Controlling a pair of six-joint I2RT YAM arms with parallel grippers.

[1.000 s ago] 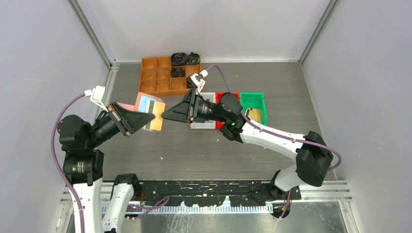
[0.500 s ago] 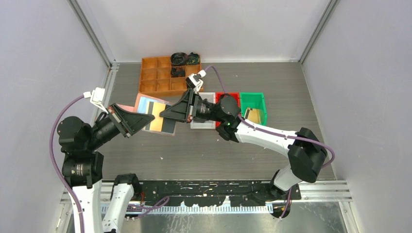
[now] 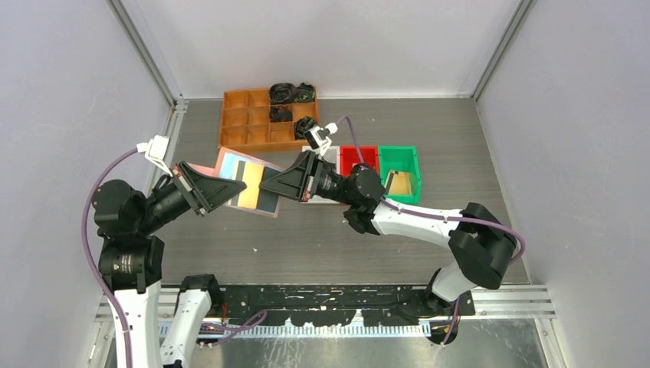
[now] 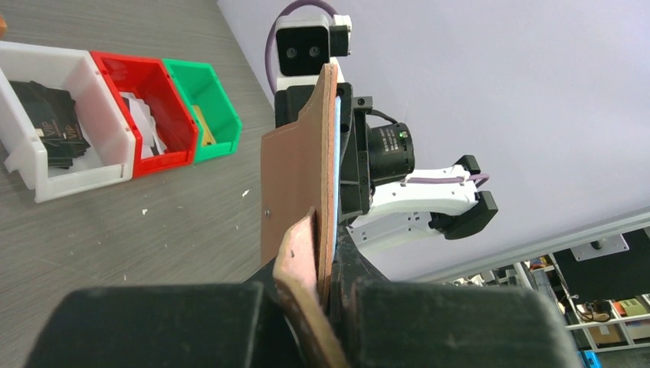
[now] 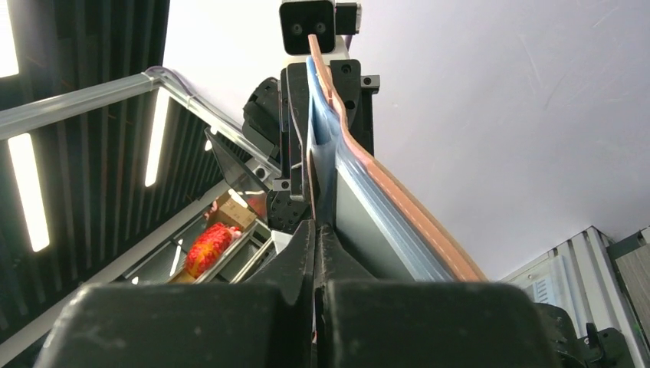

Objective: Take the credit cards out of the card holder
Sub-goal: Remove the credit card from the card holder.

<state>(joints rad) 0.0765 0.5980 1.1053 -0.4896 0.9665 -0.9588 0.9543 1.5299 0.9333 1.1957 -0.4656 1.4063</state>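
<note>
The left gripper [image 3: 236,184] was clenched on the salmon flap of the card holder [image 3: 230,162]. The right gripper [image 3: 266,185] was clenched on a card in the light blue pocket. The card holder hung open between both, above the table [image 3: 306,238], left of the red bin [image 3: 359,148], a tan-yellow card [image 3: 250,195] showing inside.

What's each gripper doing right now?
Left gripper: closed on the card holder.
Right gripper: closed on a card in the card holder.
</note>
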